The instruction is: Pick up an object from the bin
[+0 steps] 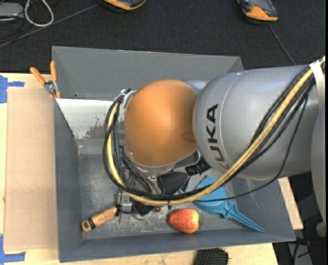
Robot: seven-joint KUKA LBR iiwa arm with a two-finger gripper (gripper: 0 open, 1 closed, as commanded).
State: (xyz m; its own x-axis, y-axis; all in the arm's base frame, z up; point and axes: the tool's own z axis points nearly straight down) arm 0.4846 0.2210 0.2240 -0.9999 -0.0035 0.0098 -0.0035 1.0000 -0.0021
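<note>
Camera sat above the grey bin (147, 73), looking down and tilted a bit from the near side, so the far wall showed its inner face and the near wall was mostly rim. It was close in: the bin took most of the frame, with dark floor (169, 26) beyond the far edge. The arm (252, 126) reached in from the right, its orange cover (158, 123) large between lens and bin floor.
</note>
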